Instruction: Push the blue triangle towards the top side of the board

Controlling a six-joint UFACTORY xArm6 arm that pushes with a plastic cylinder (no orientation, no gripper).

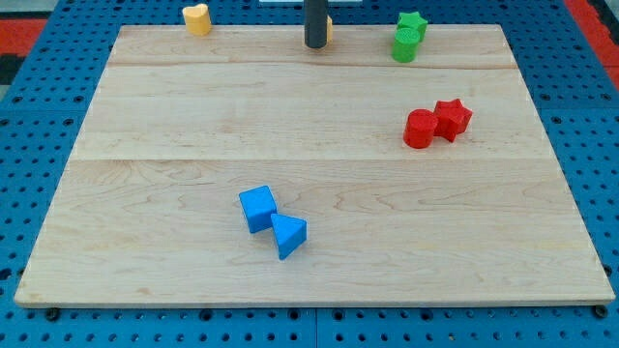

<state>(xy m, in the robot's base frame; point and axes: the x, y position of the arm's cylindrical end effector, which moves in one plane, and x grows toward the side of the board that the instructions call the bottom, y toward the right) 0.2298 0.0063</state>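
The blue triangle point(288, 235) lies on the wooden board point(174, 126) in the lower middle, touching a blue cube point(257, 208) at its upper left. My tip point(315, 45) is at the view's top centre, near the board's top edge, far above both blue blocks. An orange block point(329, 29) sits right behind the rod, mostly hidden by it.
A yellow heart-like block point(197, 18) sits at the top left edge. A green star point(412, 23) and a green cylinder point(406, 44) stand together at the top right. A red cylinder point(420, 129) and a red star point(452, 118) touch at the right.
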